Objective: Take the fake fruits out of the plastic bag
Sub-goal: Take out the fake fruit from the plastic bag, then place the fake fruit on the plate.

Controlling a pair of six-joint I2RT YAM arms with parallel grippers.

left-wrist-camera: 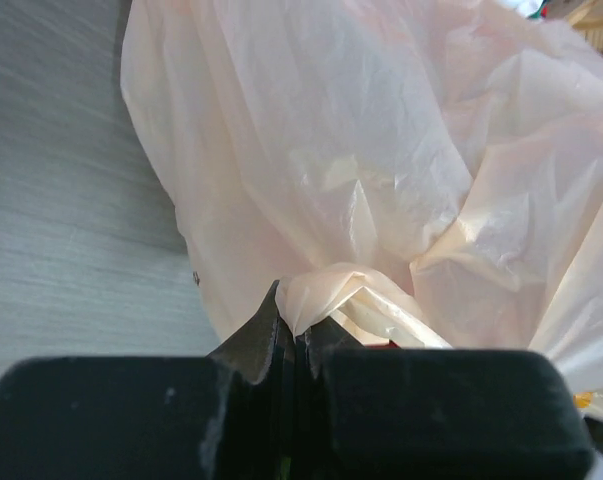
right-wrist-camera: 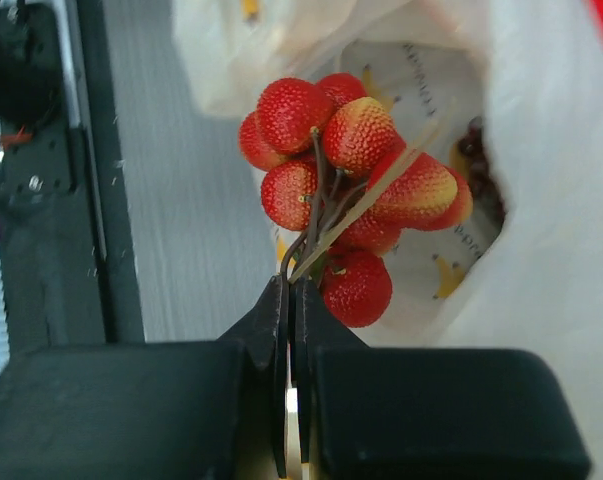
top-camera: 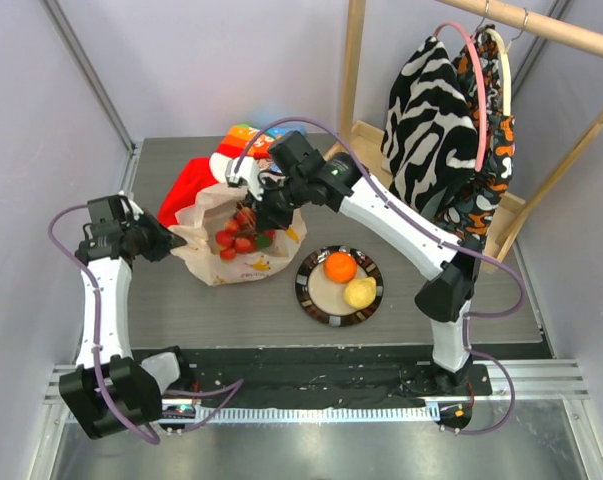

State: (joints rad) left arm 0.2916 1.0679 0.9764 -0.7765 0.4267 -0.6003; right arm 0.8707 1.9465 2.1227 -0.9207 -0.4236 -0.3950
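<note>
The right jaws were clenched on the stems of the strawberry cluster (right-wrist-camera: pixel 331 190), held at the mouth of the plastic bag (top-camera: pixel 206 262). The left jaws pinched a fold of the bag at its nine o'clock edge. An orange (top-camera: pixel 340 266) and a lemon (top-camera: pixel 359 292) lay on the plate (top-camera: pixel 306 290), at four o'clock of the bag, on the bench (top-camera: pixel 231 320).

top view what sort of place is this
Probably a robot lab cell: plain partition walls, left arm and right arm bolted to a rail at the table edge, a wooden clothes rack.
</note>
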